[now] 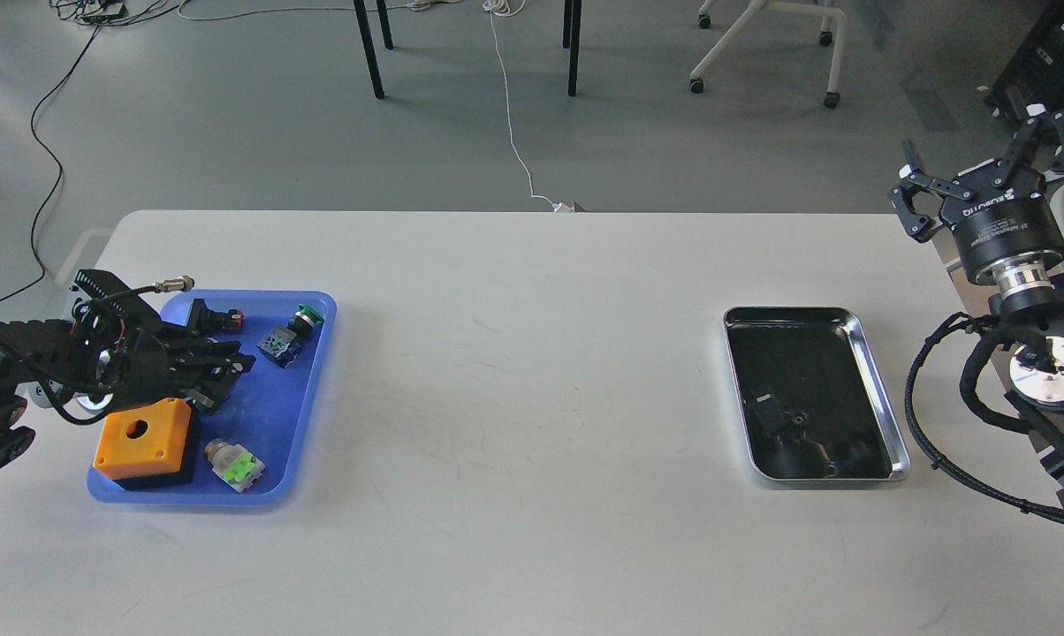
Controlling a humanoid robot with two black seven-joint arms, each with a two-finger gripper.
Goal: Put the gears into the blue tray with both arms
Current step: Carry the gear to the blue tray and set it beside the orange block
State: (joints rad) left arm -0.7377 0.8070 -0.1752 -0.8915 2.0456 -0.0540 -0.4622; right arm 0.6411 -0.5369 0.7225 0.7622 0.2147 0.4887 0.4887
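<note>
The blue tray [307,415] lies at the table's left. My left gripper [227,375] hovers over its middle, just behind an orange box. Its fingers are dark and bunched, so I cannot tell whether they are open or holding anything. The steel tray [881,389] on the right is empty, with only reflections showing in it. My right gripper [978,163] is raised past the table's far right corner, fingers spread wide and empty.
In the blue tray are an orange box [140,437], a green-and-white switch [236,464], a green-capped push-button [289,336] and a red-tipped black push-button [214,316]. A white cable [514,132] and chair legs are on the floor beyond the table.
</note>
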